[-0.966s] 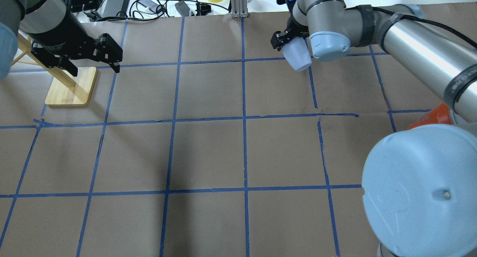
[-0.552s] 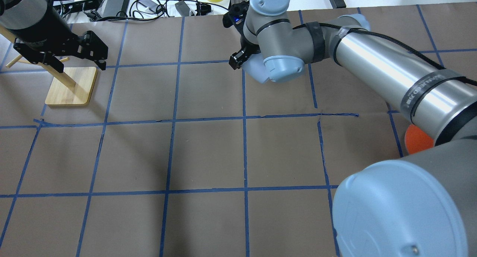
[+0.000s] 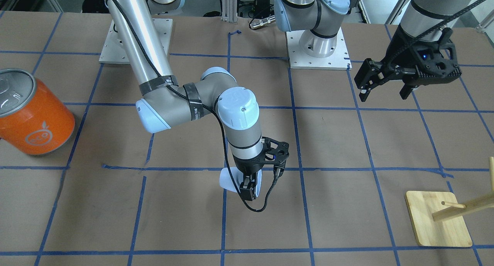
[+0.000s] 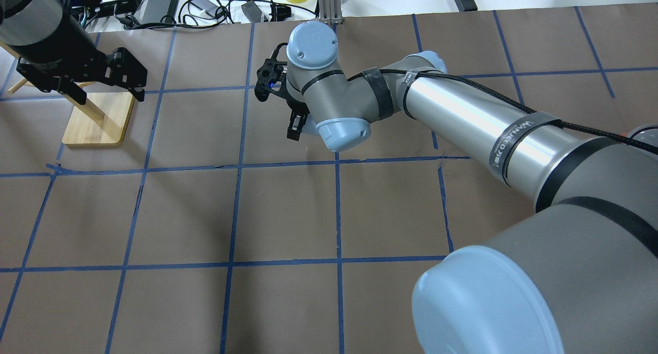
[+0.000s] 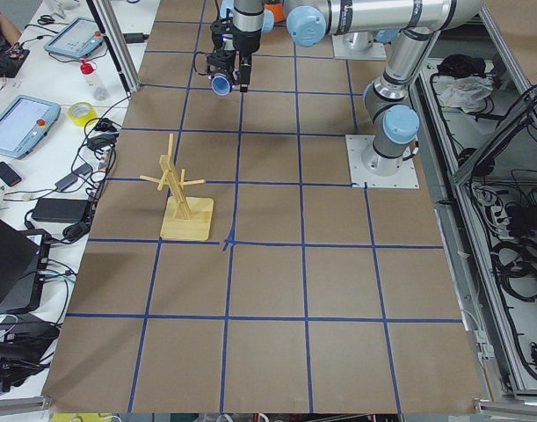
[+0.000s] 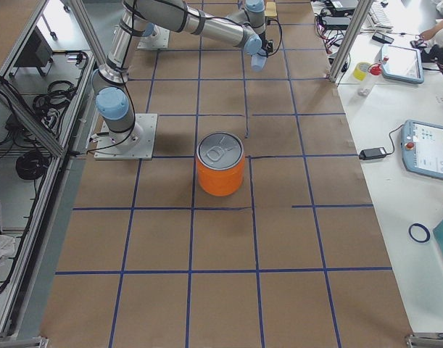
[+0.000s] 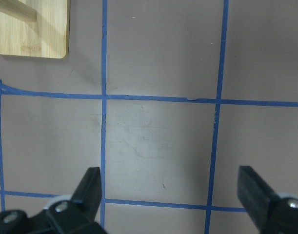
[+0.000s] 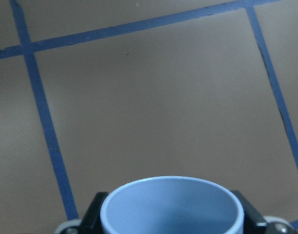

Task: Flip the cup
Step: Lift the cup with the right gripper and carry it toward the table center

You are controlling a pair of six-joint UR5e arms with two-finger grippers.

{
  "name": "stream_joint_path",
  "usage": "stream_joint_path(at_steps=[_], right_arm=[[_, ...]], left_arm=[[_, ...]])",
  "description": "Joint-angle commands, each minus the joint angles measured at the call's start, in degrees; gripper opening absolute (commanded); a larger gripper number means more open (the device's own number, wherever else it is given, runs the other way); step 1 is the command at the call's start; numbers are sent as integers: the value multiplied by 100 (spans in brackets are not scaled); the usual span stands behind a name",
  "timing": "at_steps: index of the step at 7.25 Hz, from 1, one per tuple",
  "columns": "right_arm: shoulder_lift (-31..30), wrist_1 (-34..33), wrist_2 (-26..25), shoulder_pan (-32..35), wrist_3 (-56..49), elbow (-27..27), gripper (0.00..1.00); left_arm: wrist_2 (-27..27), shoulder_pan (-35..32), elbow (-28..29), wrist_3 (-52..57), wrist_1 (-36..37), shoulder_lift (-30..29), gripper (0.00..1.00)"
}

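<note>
My right pincer [image 3: 247, 190] is clenched on the small pale blue-white tapered plastic cup [image 3: 227, 182], one finger on each side of its wall. That side grip is what allows a turn: holding the wall leaves the rim and the base free, so a roll of my wrist can bring either end down.

The cup hangs on its side above the brown paper surface with blue tape lines [image 3: 347, 204], near the middle of the far half from my base. Its narrow base points toward my right and its open mouth toward my left. My right wrist camera looks straight into that mouth [image 8: 170, 207], which tells me the cup is about halfway through its turn, neither upright nor inverted.

I judge it hangs clear of the surface so that the rim cannot catch the paper as it turns.

My left pincer [image 3: 384, 91] is released and holds nothing, hovering well apart from the cup. It stays out of the way near the pale wooden peg stand on its flat board [image 3: 438, 224].

The large orange can with a silver top [image 3: 34, 119] stands far off on my right and plays no part.
</note>
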Motion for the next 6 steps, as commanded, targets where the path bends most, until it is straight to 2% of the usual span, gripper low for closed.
stream_joint_path(at_steps=[1, 4, 5, 6], right_arm=[[52, -308, 9, 98, -654, 309, 7], [69, -660, 18, 194, -603, 505, 15], [78, -652, 18, 186, -602, 505, 20], [78, -652, 9, 194, -593, 514, 31]], left_arm=[[-10, -9, -13, 1, -21, 17, 100], [7, -9, -30, 1, -82, 52, 100], [-2, -9, -30, 1, -108, 61, 100], [16, -9, -30, 1, -109, 61, 100]])
